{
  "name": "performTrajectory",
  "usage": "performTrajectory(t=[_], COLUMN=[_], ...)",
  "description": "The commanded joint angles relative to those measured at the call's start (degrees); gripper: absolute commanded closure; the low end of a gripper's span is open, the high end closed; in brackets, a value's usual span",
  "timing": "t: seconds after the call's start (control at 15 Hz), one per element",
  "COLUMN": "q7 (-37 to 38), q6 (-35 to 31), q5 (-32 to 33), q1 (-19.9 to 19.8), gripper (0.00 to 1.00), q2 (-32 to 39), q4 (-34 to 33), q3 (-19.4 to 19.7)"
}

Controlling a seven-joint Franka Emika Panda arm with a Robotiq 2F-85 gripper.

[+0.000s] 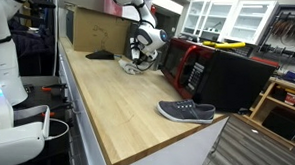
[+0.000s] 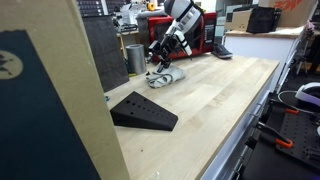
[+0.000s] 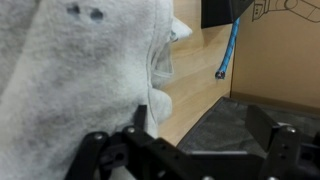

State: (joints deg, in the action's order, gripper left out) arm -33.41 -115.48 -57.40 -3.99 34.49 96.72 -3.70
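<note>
My pincer point(image 2: 163, 60) fingers spread apart, nothing clamped, one finger point(image 3: 140, 118) against grey fabric item point(image 3: 80, 70), wooden bench point(image 2: 220, 100) beneath, black wedge point(image 2: 140, 110) near.

In the wrist view the grey cloth point(image 3: 70, 80) runs off the top and left edges, so its full shape cannot be told. The pincer point(image 3: 200, 118) is cut by the bottom edge. In an exterior view a near cardboard panel point(image 2: 45, 100) hides the left part of the worktop point(image 2: 220, 110), and the cloth is too small to name closer.
</note>
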Motion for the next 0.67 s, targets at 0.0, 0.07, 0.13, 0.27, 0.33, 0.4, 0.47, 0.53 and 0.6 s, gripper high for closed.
performTrajectory(t=[0.0, 0.07, 0.13, 0.27, 0.33, 0.4, 0.47, 0.53, 0.6], q7=[-0.6, -0.6, -0.8, -1.3, -1.6, -2.0, -2.6, -3.3, -3.3], q6=[-5.9, -7.6, -9.6, -14.1, -16.6, -18.4, -19.3, -18.9, -17.8], q5=[-1.1, -0.8, -0.5, -0.2, -0.2, -0.5, -0.7, -0.7, 0.1], q1=[0.9, 1.1, 1.3, 1.4, 1.2, 0.8, 0.0, -0.9, -1.5], gripper=[0.00, 0.00, 0.00, 0.00, 0.00, 0.00, 0.00, 0.00, 0.00], q2=[0.2, 0.3, 0.3, 0.2, -0.4, -1.2, -2.9, -4.4, -6.0], q4=[0.0, -0.2, -0.4, -0.7, -0.6, -0.4, 0.4, 1.1, 1.7], q3=[-0.6, -0.7, -0.6, -0.6, -0.6, -0.8, -1.0, -1.2, -0.9])
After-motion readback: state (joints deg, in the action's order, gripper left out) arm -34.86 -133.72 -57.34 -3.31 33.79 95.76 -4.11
